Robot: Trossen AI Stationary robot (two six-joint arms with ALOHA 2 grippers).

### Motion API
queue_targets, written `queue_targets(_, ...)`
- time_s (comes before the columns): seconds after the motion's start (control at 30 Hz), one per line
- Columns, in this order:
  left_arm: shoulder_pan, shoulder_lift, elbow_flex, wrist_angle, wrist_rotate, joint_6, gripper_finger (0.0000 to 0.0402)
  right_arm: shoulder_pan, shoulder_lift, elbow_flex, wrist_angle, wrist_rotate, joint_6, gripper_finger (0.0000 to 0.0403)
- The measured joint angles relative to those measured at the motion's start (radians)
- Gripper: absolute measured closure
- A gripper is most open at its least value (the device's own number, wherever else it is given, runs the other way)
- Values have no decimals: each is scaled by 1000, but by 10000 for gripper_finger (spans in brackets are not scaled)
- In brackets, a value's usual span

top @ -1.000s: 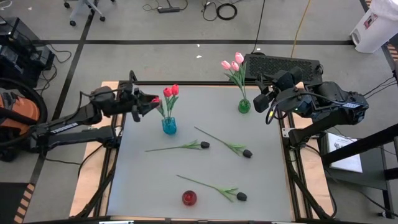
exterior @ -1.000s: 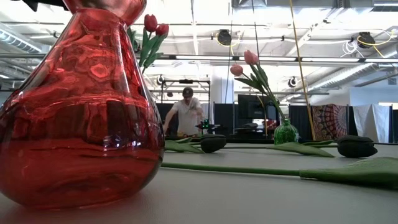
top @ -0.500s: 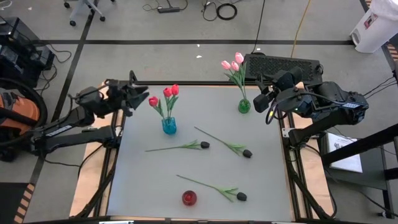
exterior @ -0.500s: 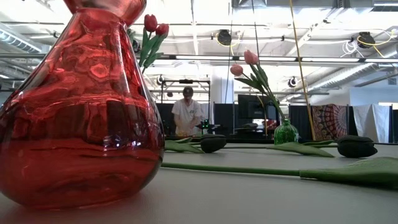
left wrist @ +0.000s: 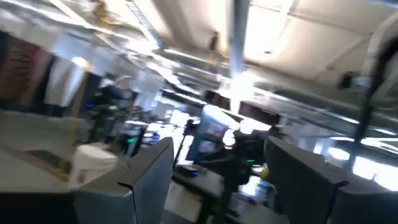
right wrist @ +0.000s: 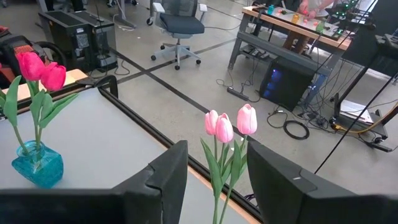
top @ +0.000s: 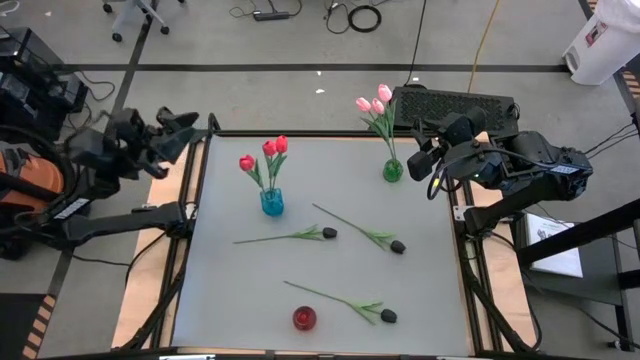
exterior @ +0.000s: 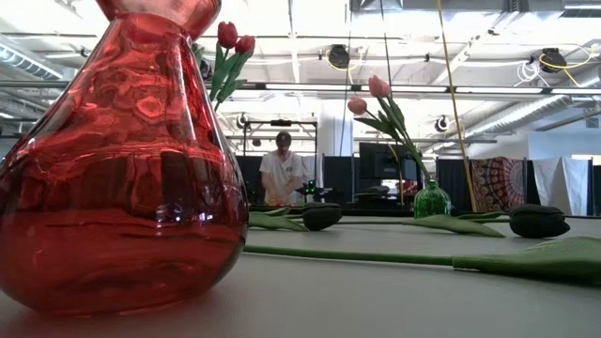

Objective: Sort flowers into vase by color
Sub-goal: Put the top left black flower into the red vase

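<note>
High view shows the sorting two-thirds done: the three red tulips [top: 266,155] stand in the small blue glass vase [top: 271,203] on the left of the grey table [top: 230,300], and the three pink tulips [top: 375,105] stand in the little green glass vase [top: 392,171] at the far right corner, each colour kept to its own vessel. The three black tulips lie flat on the tabletop, two [top: 325,233] [top: 397,246] across the middle and one [top: 387,316] near the front, just beside the round red glass vase [top: 304,318], which I'd judge is meant for them. The left gripper [top: 185,125] is off the table's far left corner, its fingers spread wide and holding nothing, its wrist camera staring up at the ceiling. The right gripper [top: 418,160] hangs beside the green vase with its fingers [right wrist: 163,180] partly apart, the pink stems showing between them but not pinched, so it carries nothing
</note>
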Motion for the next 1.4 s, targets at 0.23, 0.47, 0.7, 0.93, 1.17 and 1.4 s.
queue_targets(0.23, -25, 144, 145, -33, 169, -27, 147, 0, 0, 0, 0, 0, 1, 245)
queue_targets(0.47, -142, 307, 278, -124, 221, 21, 163, 0, 0, 0, 0, 0, 26, 245)
queue_targets(0.7, -292, 427, 364, -290, 208, 110, 168, 0, 0, 0, 0, 0, 26, 245)
queue_targets(0.93, -409, 478, 373, -522, 88, 170, 169, 0, 0, 0, 0, 0, 25, 245)
queue_targets(1.17, -524, 529, 373, -825, -100, 184, 169, 0, 0, 0, -3, -23, 16, 245)
queue_targets(1.4, -652, 644, 373, -912, -130, 127, 169, 0, 0, 0, -19, -29, 17, 245)
